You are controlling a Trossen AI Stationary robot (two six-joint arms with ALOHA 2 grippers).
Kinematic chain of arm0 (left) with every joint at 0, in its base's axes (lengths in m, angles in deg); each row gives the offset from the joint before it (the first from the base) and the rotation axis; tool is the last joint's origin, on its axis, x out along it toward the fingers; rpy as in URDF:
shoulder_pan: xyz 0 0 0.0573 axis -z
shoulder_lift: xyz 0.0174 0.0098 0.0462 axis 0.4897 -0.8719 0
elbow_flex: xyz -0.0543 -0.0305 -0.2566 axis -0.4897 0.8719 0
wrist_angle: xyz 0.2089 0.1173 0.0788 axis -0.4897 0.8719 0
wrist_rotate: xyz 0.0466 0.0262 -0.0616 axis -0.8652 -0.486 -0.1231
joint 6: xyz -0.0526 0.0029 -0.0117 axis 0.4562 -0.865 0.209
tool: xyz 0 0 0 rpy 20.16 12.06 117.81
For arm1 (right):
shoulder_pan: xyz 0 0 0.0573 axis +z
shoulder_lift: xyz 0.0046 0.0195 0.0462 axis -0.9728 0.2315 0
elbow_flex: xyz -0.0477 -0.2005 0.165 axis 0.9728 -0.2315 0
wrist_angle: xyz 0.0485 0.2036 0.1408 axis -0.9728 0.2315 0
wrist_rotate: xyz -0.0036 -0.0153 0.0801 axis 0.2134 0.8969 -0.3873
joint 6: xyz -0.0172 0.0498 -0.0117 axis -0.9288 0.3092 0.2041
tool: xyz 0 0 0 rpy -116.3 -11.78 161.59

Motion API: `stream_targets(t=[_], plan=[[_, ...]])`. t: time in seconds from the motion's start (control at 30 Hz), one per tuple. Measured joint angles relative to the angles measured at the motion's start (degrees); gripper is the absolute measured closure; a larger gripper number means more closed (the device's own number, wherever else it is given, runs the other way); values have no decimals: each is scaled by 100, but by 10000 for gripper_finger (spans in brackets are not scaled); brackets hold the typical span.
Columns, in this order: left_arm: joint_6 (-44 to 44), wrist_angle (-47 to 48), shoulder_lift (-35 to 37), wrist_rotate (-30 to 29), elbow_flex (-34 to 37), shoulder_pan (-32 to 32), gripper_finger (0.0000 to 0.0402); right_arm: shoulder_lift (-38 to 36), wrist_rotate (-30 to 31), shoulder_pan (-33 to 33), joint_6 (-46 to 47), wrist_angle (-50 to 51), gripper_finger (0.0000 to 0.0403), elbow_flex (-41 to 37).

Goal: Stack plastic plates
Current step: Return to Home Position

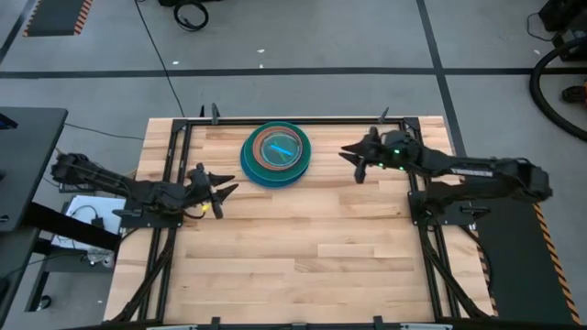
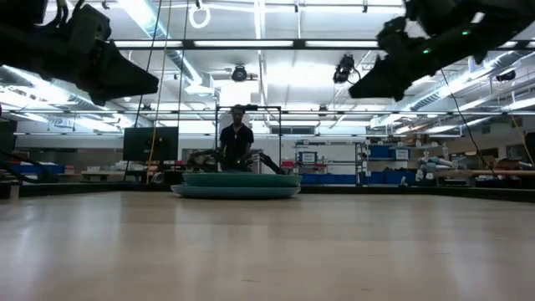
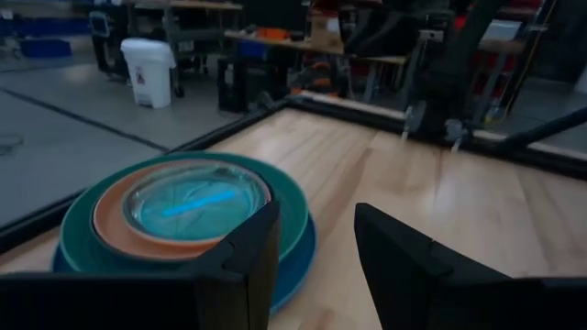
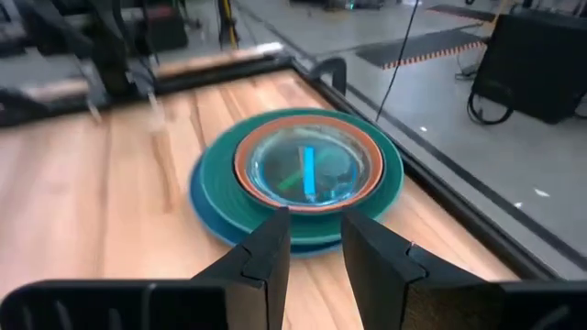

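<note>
The plates [image 1: 276,153] sat in one pile at the upper middle of the overhead frame, widest at the bottom and the clear plate [image 4: 307,171] on top, which I'd judge kept it steady. Both arms hung clear of it, as suits a finished job. The left gripper [image 1: 225,197] was at left centre, jaws well apart. The right gripper [image 1: 351,163] was just right of the pile, jaws narrowly parted. Neither held anything.

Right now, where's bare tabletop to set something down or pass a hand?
Free: near half of the table, from left gripper and right gripper to the near edge, plus the strip between them. Crowded: far-middle edge, where the plate stack sits.
</note>
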Motion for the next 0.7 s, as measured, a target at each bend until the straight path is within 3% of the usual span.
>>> stream_targets(t=[0.3, 0.7], plan=[[-732, 93, 1179, -158, 242, 262, 251, -1928, 18, 13, 975, -270, 293, -1036], [-469, 790, 1871, -367, 669, 260, 277, -3306, 196, 13, 2781, -1325, 293, -2337]])
